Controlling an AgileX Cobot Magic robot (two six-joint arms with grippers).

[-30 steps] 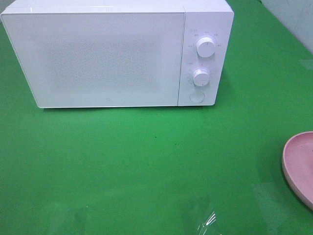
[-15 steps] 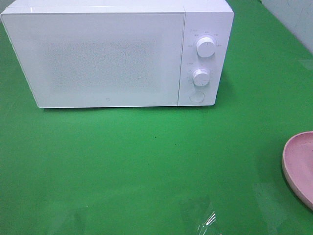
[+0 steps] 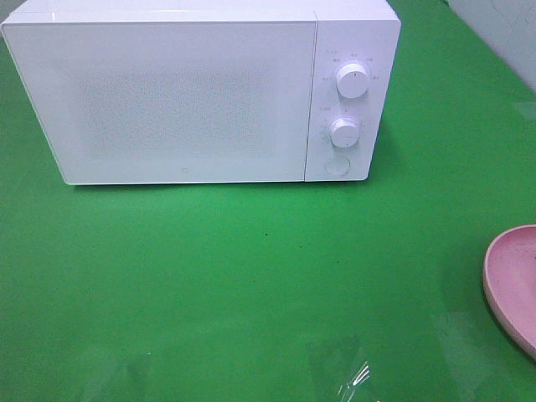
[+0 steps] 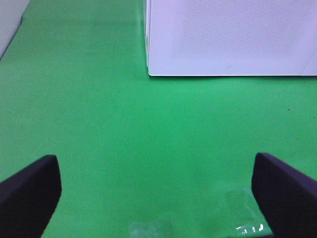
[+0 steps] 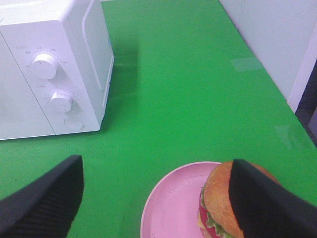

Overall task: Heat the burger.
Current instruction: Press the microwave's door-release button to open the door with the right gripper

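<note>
The burger [image 5: 218, 194] sits on the plate [image 5: 171, 209], right of the microwave [image 3: 167, 100].

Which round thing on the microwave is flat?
The button at the bottom of the microwave panel. It lies flush, while the upper knob and lower knob above it stick out.

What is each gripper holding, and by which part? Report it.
Nothing is held: left gripper and right gripper are open; the burger sits on the pink plate.
</note>
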